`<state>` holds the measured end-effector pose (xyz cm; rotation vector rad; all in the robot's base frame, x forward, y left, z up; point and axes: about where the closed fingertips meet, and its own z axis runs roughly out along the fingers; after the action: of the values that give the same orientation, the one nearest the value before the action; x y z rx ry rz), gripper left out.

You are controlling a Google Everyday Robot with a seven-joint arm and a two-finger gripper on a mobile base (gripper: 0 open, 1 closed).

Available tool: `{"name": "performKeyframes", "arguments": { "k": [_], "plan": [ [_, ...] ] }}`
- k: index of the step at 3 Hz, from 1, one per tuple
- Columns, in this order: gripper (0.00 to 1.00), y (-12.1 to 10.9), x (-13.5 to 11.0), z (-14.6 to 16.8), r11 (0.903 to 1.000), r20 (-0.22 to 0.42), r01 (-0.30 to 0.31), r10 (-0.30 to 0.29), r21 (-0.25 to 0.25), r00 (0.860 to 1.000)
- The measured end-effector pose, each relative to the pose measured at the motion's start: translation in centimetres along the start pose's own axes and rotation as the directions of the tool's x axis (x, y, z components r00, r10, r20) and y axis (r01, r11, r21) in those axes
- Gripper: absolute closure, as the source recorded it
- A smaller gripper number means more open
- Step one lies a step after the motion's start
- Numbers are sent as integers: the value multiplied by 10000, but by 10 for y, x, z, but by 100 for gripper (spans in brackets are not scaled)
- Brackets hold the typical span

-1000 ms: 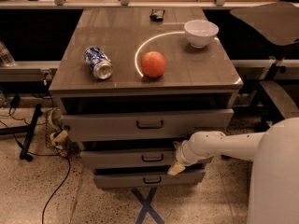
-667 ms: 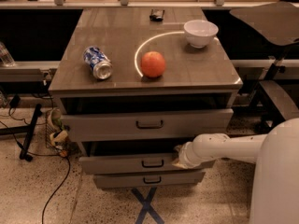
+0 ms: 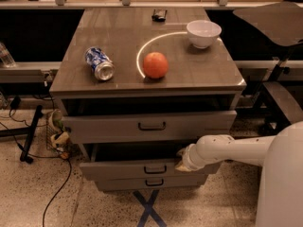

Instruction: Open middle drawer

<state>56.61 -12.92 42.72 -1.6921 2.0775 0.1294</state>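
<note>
Gripper (image 3: 182,160) sits at the right end of the middle drawer (image 3: 118,170), lower centre of frame; drawer stands partly out; whether it grips, I cannot tell.

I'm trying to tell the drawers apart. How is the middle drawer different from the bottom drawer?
The middle drawer is pulled out, with a dark gap above it; the bottom drawer sits further in. The tool is at the middle drawer's right end, not the bottom drawer's. Both have grey fronts and dark handles.
</note>
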Motion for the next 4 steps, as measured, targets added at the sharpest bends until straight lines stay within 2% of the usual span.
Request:
{"name": "performKeyframes", "arguments": {
  "k": [1, 2, 3, 4],
  "plan": [
    [100, 14, 3, -10, 9999, -187, -72, 69, -135, 9998],
    [86, 33, 5, -22, 9993, -445, -189, 174, -335, 9989],
    [63, 33, 5, -22, 9993, -445, -189, 174, -336, 9989],
    [39, 73, 1, -36, 9924, -925, -165, 52, -1216, 9957]
  ]
}}
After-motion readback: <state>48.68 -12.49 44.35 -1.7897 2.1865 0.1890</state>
